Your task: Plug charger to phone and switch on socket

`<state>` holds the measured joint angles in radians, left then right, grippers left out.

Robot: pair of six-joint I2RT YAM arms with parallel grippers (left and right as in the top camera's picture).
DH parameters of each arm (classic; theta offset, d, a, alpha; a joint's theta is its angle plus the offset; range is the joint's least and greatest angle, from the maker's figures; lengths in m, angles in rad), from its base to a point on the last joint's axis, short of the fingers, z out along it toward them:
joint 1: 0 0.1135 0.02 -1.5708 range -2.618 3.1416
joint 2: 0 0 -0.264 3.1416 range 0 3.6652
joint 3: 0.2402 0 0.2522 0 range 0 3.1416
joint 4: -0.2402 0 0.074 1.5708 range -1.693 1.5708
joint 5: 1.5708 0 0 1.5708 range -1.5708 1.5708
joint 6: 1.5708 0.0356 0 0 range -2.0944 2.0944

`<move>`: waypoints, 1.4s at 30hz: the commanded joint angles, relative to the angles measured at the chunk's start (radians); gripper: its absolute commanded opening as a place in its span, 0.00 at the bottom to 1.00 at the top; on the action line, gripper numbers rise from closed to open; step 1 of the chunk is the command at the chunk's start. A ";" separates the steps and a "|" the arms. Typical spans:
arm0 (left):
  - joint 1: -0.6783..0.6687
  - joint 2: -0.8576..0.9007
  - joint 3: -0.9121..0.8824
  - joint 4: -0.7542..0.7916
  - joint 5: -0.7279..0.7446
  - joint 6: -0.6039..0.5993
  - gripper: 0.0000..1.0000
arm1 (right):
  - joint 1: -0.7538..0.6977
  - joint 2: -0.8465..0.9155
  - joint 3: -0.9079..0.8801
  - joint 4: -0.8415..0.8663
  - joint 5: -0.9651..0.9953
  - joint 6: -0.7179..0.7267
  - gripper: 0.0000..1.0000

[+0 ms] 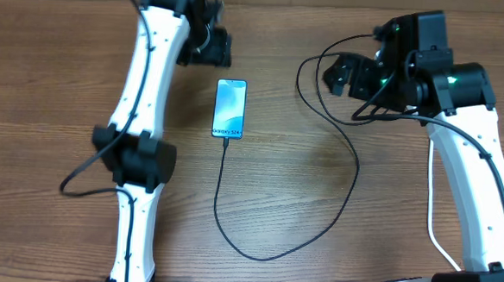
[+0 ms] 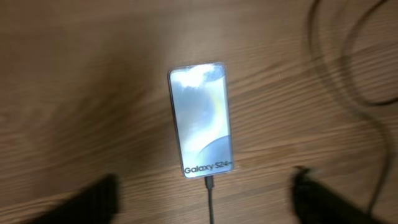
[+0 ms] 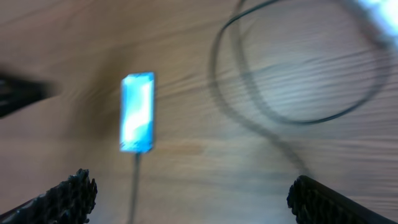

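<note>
Risk: snagging the slack charger [image 1: 356,174] loop sprawled across table [image 1: 44,147], close under right arm [image 1: 466,169]; any sweep there tugs phone [image 1: 229,108] and unseats tip [image 2: 209,182].
Right gripper [image 3: 193,186]: spread, empty.
Left gripper [image 2: 205,193]: spread, empty, near phone lying flat mid-table.
Tip: looks seated.
Socket: strip partly seen, blurred, possibly under right arm.

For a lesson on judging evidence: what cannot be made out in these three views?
- The socket: its strip only partly in view and blurred, so its switch state is unknowable.
- Plug end of the charger: overhead, the cable disappears under the right arm.
- Phone lettering: motion-blurred in the right wrist view.
</note>
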<state>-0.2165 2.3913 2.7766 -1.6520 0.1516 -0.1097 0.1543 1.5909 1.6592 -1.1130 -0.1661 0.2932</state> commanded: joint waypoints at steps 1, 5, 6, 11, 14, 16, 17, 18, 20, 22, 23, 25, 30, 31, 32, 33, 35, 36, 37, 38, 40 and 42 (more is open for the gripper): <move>0.002 -0.142 0.109 -0.024 -0.003 -0.011 1.00 | -0.055 -0.007 -0.003 0.022 0.242 0.043 1.00; 0.002 -0.243 0.126 -0.037 -0.006 -0.010 1.00 | -0.133 -0.006 -0.003 0.064 0.401 0.094 1.00; 0.002 -0.268 0.126 -0.037 -0.006 -0.010 1.00 | -0.156 -0.005 -0.003 0.076 0.431 0.103 1.00; 0.002 -0.344 0.126 -0.037 -0.006 -0.010 1.00 | -0.291 0.046 -0.003 0.122 0.358 -0.010 1.00; 0.002 -0.352 0.126 -0.037 -0.006 -0.010 1.00 | -0.357 0.119 0.010 0.136 0.264 -0.080 1.00; 0.002 -0.351 0.123 -0.037 -0.006 -0.010 1.00 | -0.389 0.172 0.048 0.114 0.213 -0.084 1.00; 0.002 -0.351 0.119 -0.037 -0.005 -0.010 1.00 | -0.404 0.204 0.078 0.097 0.182 -0.090 1.00; 0.002 -0.351 0.118 -0.037 -0.006 -0.010 1.00 | -0.413 0.234 0.108 0.080 0.162 -0.099 1.00; 0.002 -0.351 0.118 -0.037 -0.005 -0.010 1.00 | -0.428 0.300 0.186 0.033 0.136 -0.129 1.00; 0.002 -0.351 0.118 -0.037 -0.005 -0.010 1.00 | -0.438 0.379 0.291 -0.042 0.137 -0.158 1.00; 0.002 -0.351 0.118 -0.037 -0.005 -0.010 1.00 | -0.441 0.418 0.345 -0.081 0.137 -0.169 1.00; 0.002 -0.351 0.118 -0.037 -0.005 -0.010 1.00 | -0.451 0.508 0.464 -0.167 0.138 -0.174 1.00; 0.002 -0.351 0.118 -0.037 -0.005 -0.010 1.00 | -0.479 0.650 0.596 -0.186 0.145 -0.163 1.00; 0.002 -0.351 0.118 -0.037 -0.005 -0.010 1.00 | -0.484 0.660 0.594 -0.160 0.147 -0.163 1.00; 0.002 -0.351 0.118 -0.037 -0.005 -0.010 1.00 | -0.491 0.667 0.589 -0.133 0.149 -0.163 1.00; 0.002 -0.351 0.118 -0.037 -0.005 -0.010 1.00 | -0.494 0.673 0.586 -0.113 0.150 -0.162 1.00; 0.002 -0.351 0.118 -0.037 -0.005 -0.010 1.00 | -0.501 0.687 0.586 -0.084 0.151 -0.145 1.00; 0.002 -0.351 0.118 -0.037 -0.005 -0.010 1.00 | -0.502 0.694 0.586 -0.072 0.151 -0.135 1.00; 0.002 -0.351 0.118 -0.037 -0.005 -0.010 1.00 | -0.502 0.705 0.586 -0.060 0.153 -0.130 1.00; 0.002 -0.351 0.118 -0.037 -0.005 -0.010 1.00 | -0.502 0.714 0.586 -0.054 0.153 -0.126 1.00; 0.002 -0.351 0.118 -0.037 -0.005 -0.010 1.00 | -0.502 0.738 0.586 -0.047 0.153 -0.101 1.00; 0.002 -0.351 0.118 -0.037 -0.005 -0.010 1.00 | -0.502 0.759 0.586 -0.047 0.152 -0.098 1.00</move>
<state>-0.2165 2.0365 2.8952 -1.6878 0.1520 -0.1135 -0.3481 2.3127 2.2246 -1.1652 -0.0185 0.1661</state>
